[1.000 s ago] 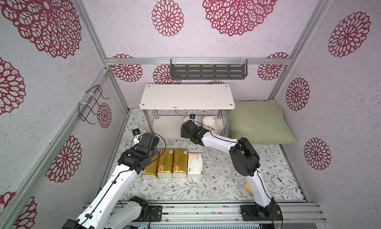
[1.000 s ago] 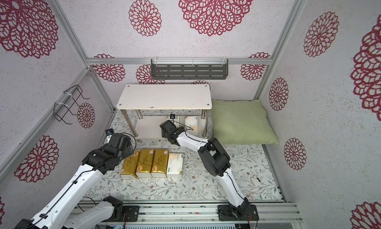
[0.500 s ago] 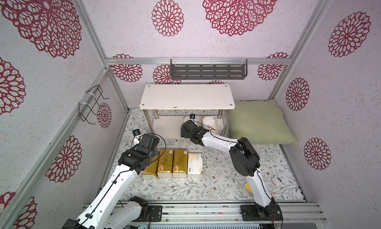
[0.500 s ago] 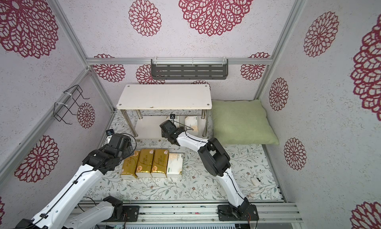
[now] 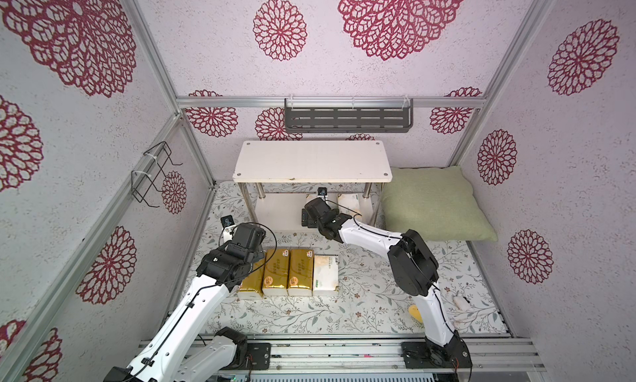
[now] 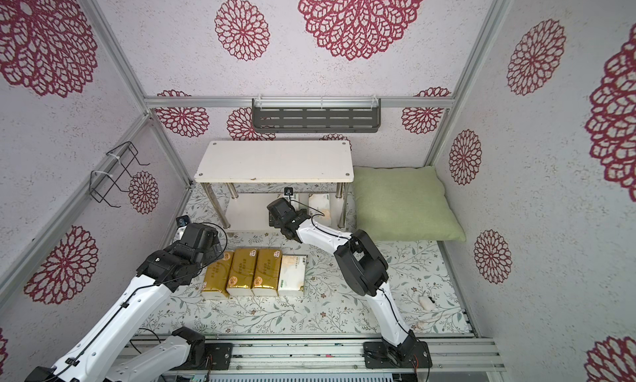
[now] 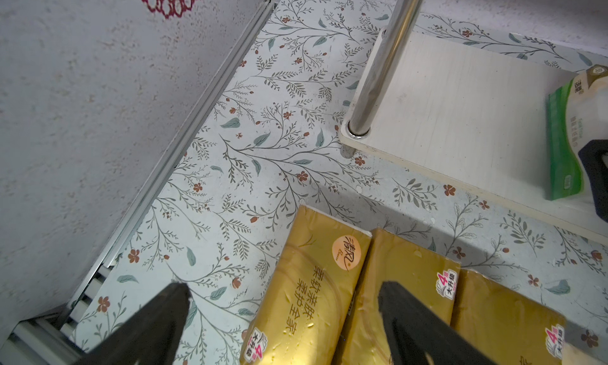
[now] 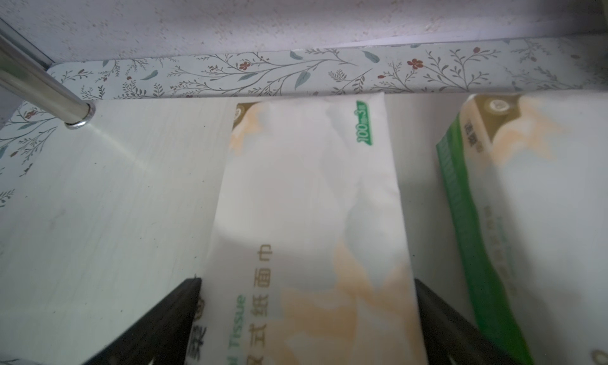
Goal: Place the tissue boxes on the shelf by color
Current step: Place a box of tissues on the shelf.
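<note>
The shelf (image 5: 309, 163) stands at the back of the tabletop (image 5: 344, 311), with a green pillow (image 5: 433, 204) just beside it. Two white packs (image 8: 306, 199) lie flat on the shelf's lower board, side by side with a gap between them. The right tool (image 8: 306, 281) reaches in under the top board. Its jaws are spread wide, with one finger on each side of the near end of one pack, and it is not lifting the pack. In front of the shelf four packs lie in a touching row on the tabletop. Three are gold packs (image 5: 275, 272), and a third white pack (image 5: 325, 275) lies at the pillow end. The left tool (image 7: 283, 287) hangs open above the end gold pack (image 7: 306, 281) farthest from the pillow. One of its fingers is over the tabletop and the other over the seam with the next pack.
</note>
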Tool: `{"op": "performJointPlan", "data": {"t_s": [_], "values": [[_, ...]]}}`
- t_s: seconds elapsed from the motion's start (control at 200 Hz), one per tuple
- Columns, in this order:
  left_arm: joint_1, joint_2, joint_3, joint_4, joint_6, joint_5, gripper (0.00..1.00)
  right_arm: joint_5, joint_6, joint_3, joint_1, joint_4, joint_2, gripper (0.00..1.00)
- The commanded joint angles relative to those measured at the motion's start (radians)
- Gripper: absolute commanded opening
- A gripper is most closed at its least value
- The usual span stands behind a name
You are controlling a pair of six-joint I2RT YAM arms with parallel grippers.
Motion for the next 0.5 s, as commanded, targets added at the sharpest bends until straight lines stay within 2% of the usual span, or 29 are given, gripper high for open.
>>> {"op": "performJointPlan", "data": {"t_s": [0.0,0.495], "values": [[-0.008,-0.01,-0.006,0.006,0.0,0.003,0.97,0.008,-0.001,-0.007,0.001,0.026,-0.083,0.99],[-0.01,-0.007,-0.006,0.002,-0.017,0.023,0.97,-0.008,-0.037,-0.058,0.015,0.058,-0.156,0.99]]}}
